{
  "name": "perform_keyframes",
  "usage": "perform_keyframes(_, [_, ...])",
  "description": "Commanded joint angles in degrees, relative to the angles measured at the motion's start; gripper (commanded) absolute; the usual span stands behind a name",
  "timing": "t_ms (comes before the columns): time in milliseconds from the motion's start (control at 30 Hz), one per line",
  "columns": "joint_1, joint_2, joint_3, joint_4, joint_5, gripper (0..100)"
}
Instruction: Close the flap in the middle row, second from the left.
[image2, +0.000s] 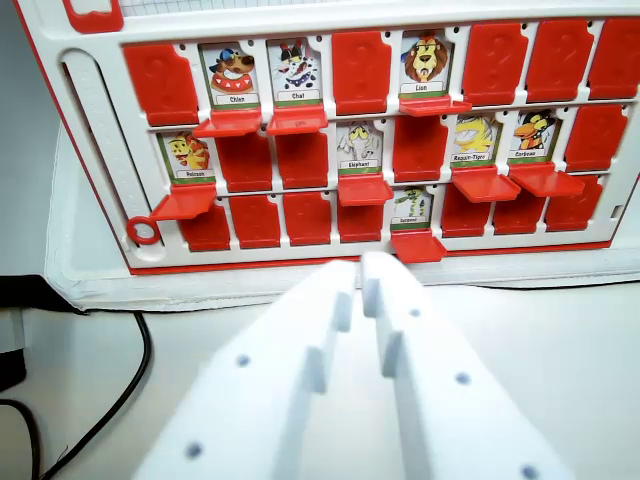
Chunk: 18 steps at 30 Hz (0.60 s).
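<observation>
White pincer (360, 275) at 6 o'clock, tips nearly together, gripping nothing, clear of the red game board (90, 150) on the bench (560, 330). Middle row, second flap (245, 160) from left, toward 10 o'clock, already stands shut.

Bright, even light, whites nearly blown out. Claw (360, 275) close and soft-focused; board (100, 130) fairly sharp, its edges bowed by the lens. Faint shadows under the open flaps.
</observation>
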Motion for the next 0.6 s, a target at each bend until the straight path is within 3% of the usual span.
perform_keyframes(0, [0.79, 4.22, -6.68, 0.44, 0.26, 0])
perform_keyframes(567, [2.81, 4.57, -5.71, 0.53, -0.18, 0])
